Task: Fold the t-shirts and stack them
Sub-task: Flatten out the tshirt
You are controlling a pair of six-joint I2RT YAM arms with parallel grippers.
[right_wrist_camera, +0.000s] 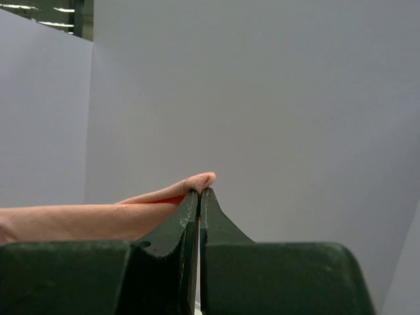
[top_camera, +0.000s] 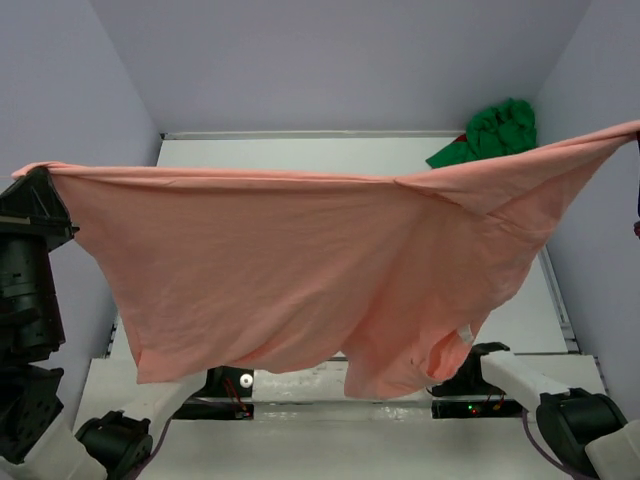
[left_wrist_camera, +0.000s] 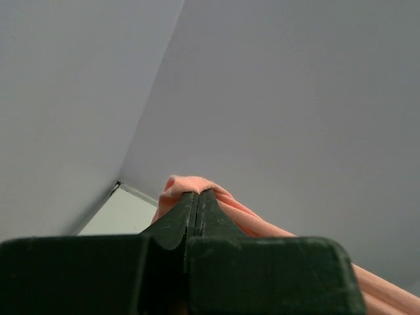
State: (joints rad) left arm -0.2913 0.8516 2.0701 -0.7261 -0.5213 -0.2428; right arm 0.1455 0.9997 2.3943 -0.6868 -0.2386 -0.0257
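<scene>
The salmon pink t-shirt (top_camera: 300,270) hangs spread wide in the air above the table, stretched between both arms. My left gripper (top_camera: 38,175) is shut on its left corner; the wrist view shows pink cloth (left_wrist_camera: 190,185) pinched at the fingertips of that gripper (left_wrist_camera: 199,193). My right gripper (right_wrist_camera: 199,191) is shut on the right corner (right_wrist_camera: 197,179), at the far right edge of the top view, where the cloth (top_camera: 625,130) runs out of frame. The bright green t-shirt (top_camera: 492,132) lies crumpled at the table's back right corner.
The white table (top_camera: 300,150) is boxed in by pale walls at the back (top_camera: 340,60) and on both sides. The hanging shirt hides most of the tabletop. The arm bases (top_camera: 225,385) sit at the near edge under the cloth's lower hem.
</scene>
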